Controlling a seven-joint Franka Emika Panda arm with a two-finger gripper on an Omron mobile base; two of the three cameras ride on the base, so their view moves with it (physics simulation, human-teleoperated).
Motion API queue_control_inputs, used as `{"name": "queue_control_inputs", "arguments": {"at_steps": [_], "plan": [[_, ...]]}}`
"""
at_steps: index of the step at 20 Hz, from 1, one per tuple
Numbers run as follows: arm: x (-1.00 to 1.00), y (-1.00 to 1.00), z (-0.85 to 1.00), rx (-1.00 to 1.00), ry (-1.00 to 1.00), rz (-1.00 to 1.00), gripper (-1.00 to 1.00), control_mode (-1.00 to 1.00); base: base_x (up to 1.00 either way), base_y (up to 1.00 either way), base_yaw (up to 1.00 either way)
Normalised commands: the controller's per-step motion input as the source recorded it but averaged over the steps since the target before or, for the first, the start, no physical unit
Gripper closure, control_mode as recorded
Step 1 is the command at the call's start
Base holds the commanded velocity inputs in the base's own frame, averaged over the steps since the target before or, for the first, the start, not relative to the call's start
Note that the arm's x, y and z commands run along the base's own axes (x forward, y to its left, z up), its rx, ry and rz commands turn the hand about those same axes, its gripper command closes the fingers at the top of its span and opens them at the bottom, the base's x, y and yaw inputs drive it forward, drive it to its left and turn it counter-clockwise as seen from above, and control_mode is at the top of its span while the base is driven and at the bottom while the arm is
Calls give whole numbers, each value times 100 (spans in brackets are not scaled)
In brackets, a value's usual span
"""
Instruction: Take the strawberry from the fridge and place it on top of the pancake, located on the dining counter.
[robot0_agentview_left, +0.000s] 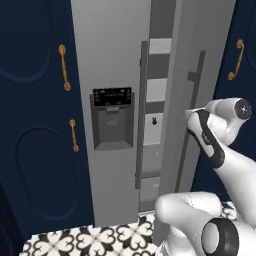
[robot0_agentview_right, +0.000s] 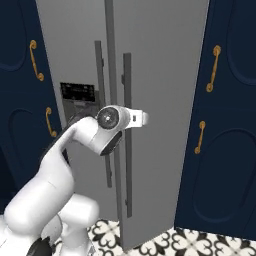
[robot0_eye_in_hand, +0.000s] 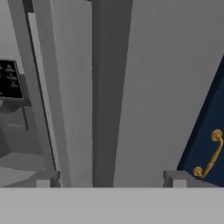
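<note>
Standing before the fridge (robot0_agentview_left: 120, 60), right door ajar, pale shelves showing through the gap at 12 o'clock of the left base view. Gripper (robot0_eye_in_hand: 112, 179) spread wide, fingertips (robot0_eye_in_hand: 43, 179) apart at 6 o'clock of the hand view, straddling the right door's handle (robot0_eye_in_hand: 109, 87) without pinching it. Black dispenser panel (robot0_agentview_left: 112, 96) at 9 o'clock of that handle; markings too small to read. Strawberry not made out. Navy cabinets (robot0_agentview_right: 230, 125) with gold handles (robot0_agentview_right: 200, 136) flanking.

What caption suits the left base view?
Arm reaches the fridge's right door handle; the door stands ajar, shelves visible through the gap.
</note>
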Motion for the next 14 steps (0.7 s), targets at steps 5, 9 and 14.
{"name": "queue_control_inputs", "arguments": {"at_steps": [5,9,14], "plan": [[-37,90,60,-31,8,-16,-100,-100,0,0,0],[10,100,24,-38,18,-14,-100,-100,0,0,0],[82,75,3,-24,17,0,-100,-100,0,0,0]]}}
